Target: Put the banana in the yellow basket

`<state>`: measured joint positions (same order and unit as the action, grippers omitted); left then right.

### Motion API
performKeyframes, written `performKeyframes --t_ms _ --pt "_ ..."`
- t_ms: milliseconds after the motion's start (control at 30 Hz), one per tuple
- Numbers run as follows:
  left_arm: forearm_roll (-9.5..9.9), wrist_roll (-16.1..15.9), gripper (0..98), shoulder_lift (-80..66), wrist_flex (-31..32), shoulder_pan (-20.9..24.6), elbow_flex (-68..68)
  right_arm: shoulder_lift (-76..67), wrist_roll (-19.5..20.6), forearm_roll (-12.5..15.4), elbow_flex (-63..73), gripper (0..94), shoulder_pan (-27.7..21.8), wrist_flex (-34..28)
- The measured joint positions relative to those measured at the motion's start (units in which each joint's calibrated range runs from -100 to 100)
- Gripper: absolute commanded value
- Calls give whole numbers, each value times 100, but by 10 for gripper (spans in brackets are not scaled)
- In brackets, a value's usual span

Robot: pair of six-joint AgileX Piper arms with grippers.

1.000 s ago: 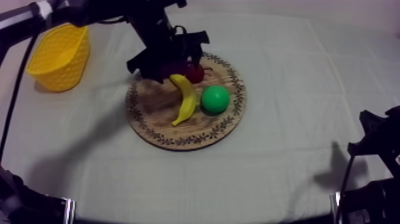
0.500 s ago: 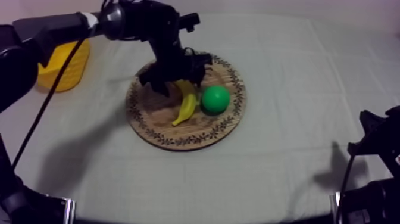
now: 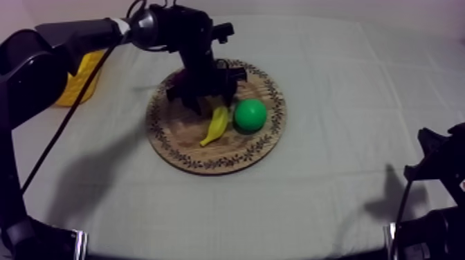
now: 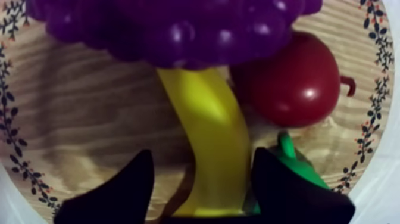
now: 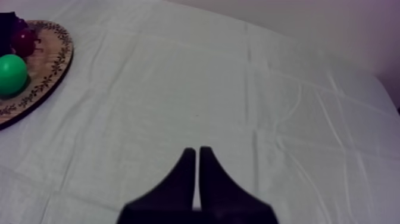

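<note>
The banana is straddled by the spread left jaws so that closure pinches it crosswise; the right jaws are pressed together.

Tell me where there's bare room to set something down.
Bare cloth spreads between the wooden board and the right end effector, also along the near edge. Crowded: the board's middle and far side, with banana, pear, grapes, small red fruit and the left end effector.
</note>
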<state>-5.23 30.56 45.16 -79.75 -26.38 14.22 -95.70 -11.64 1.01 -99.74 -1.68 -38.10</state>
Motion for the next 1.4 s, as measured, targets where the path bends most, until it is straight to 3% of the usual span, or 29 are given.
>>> performKeyframes --t_ms 200,367,700,1033,1400 --pt "5 38 279 111 -175 -12 202 0 0 0 0 4 0 0" --pt "17 70 183 153 -291 -27 278 0 0 0 0 4 0 0" --pt "142 227 154 -419 -472 -105 84 0 0 0 0 4 0 0" --pt "482 456 152 -1798 -811 -126 -147 0 0 0 0 4 0 3" --pt "986 322 128 -3299 -1196 157 -158 0 0 0 0 4 0 3"
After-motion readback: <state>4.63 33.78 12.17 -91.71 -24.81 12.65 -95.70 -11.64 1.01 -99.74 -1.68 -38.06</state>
